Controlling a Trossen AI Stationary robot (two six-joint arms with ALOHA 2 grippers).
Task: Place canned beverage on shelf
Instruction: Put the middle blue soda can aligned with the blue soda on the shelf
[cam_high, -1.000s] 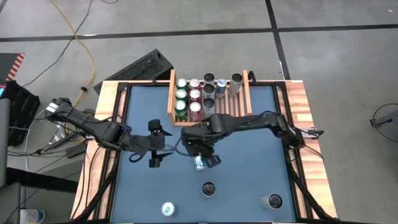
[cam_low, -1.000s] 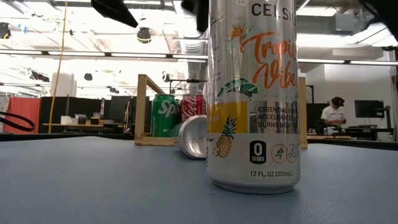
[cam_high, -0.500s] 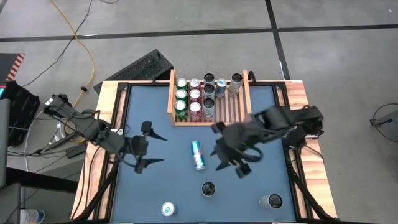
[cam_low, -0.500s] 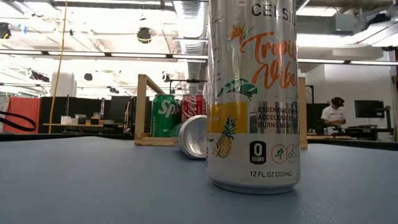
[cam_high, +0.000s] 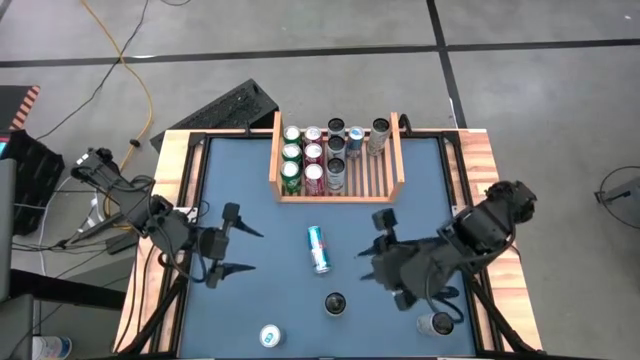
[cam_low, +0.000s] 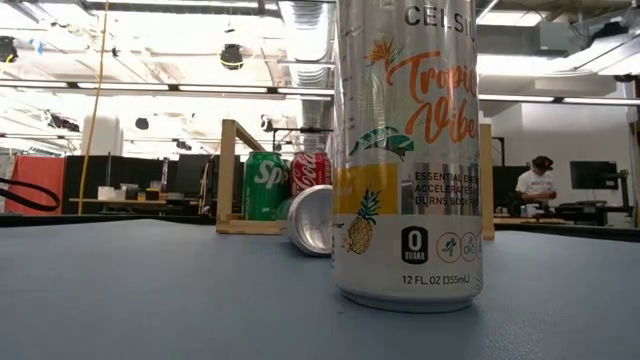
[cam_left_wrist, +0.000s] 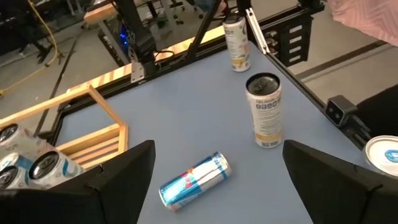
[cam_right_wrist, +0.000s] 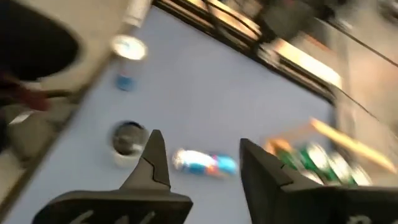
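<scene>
The shelf (cam_high: 338, 186) stands at the far edge of the bench (cam_high: 260, 200), with upright cans filling mostly its left part. A blue and silver can (cam_high: 318, 249) lies on its side in the middle of the bench, just in front of the shelf and apart from both arms. The left gripper (cam_high: 228, 243) hangs near the left edge, fingers (cam_left_wrist: 112, 180) released and empty. The right gripper (cam_high: 390, 258) is over the right-middle of the bench; its fingers (cam_right_wrist: 149, 163) stand apart and seem to grasp nothing.
</scene>
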